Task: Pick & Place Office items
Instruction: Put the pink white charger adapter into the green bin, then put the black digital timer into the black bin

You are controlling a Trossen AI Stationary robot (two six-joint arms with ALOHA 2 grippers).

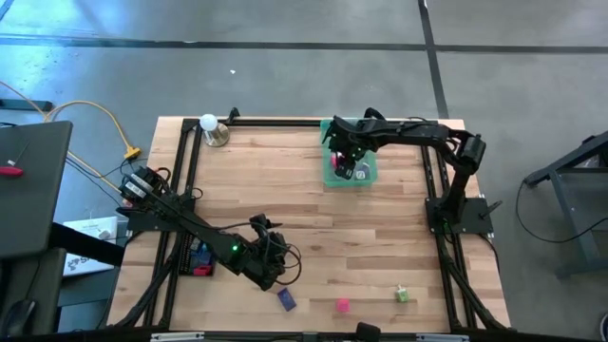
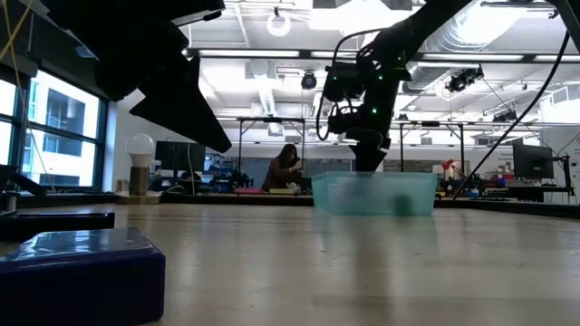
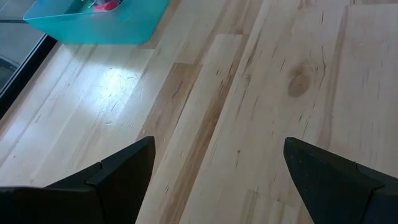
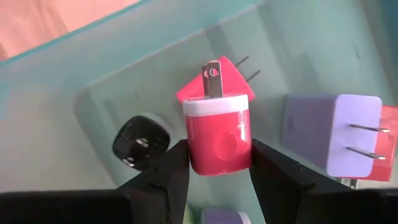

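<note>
Red plastic plug adapter (image 4: pixel 219 134) with white cap, clamped between right gripper (image 4: pixel 219 163) fingers, poised over translucent green tray (image 1: pixel 369 177) at far side of wooden table (image 1: pixel 313 237).

Jaws pressing adapter's two sides, metal prongs pointing away from wrist. Below in tray: round black adapter (image 4: pixel 142 142), lilac adapter (image 4: pixel 328 134), second red piece. Left gripper (image 3: pixel 214 180) spread wide, empty, raised over bare wood near middle of table. Awaiting pickup near front: purple block (image 1: pixel 286 300), pink block (image 1: pixel 342 305), green block (image 1: pixel 402 295). Risk, as judged: released too high, could bounce off pieces beneath and clear tray's low wall.
</note>
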